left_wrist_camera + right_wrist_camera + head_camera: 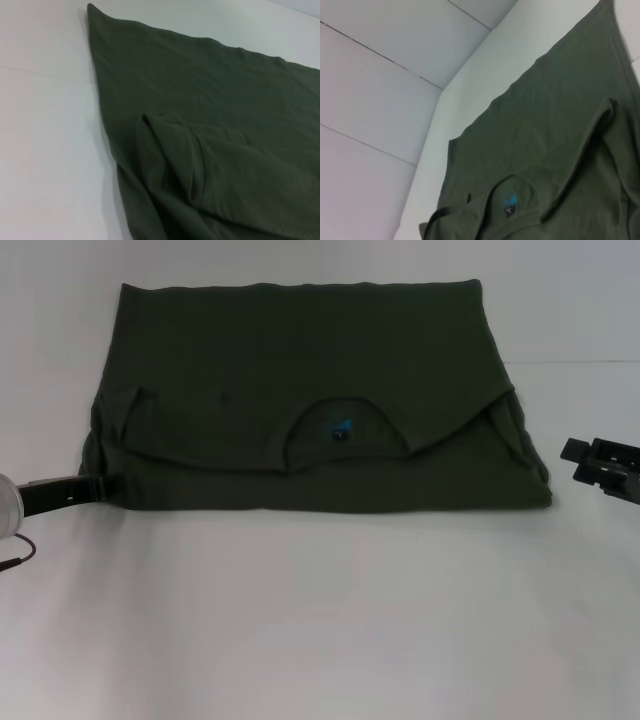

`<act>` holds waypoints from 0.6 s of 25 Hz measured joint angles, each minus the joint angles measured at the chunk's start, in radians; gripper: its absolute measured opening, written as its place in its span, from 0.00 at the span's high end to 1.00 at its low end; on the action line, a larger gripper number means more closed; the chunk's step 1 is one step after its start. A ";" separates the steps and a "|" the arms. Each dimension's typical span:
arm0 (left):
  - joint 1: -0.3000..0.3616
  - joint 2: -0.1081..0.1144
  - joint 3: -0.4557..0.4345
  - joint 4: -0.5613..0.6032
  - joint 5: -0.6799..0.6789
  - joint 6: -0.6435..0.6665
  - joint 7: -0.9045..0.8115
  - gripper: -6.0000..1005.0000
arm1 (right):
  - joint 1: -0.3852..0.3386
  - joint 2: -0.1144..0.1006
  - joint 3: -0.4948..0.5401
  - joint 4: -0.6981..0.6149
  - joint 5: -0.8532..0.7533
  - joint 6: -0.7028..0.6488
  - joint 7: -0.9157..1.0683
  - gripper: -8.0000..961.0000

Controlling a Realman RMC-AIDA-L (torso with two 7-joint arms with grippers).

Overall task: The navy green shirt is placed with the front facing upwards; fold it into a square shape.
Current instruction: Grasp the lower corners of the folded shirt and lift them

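The navy green shirt [300,360] lies on the white table [320,620], folded into a wide band, with its upper part turned down toward me. Its round collar [340,440] faces the near edge and shows a small blue neck label [339,427]. No print shows. My left gripper [98,485] rests low on the table, touching the shirt's near-left corner. My right gripper [590,460] hovers to the right of the shirt, clear of the cloth. The left wrist view shows the shirt [210,125] with a folded sleeve [175,150]. In the right wrist view I see the shirt [555,125] and its label [509,202].
A white wall [380,75] with panel seams rises behind the table's far edge. Bare white tabletop [320,640] stretches between me and the shirt, and more lies on both sides of it.
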 joint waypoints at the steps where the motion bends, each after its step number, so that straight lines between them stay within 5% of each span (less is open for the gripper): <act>1: 0.000 0.000 -0.001 0.001 0.000 0.000 -0.002 0.70 | 0.001 -0.002 -0.002 0.000 -0.005 0.000 0.001 0.42; 7: 0.003 0.007 -0.009 0.036 0.003 0.048 -0.041 0.94 | 0.013 -0.025 -0.003 -0.008 -0.073 -0.007 0.020 0.42; 15: -0.030 0.054 -0.038 0.074 0.006 0.186 -0.217 0.96 | 0.112 -0.078 -0.005 -0.062 -0.308 -0.002 0.100 0.43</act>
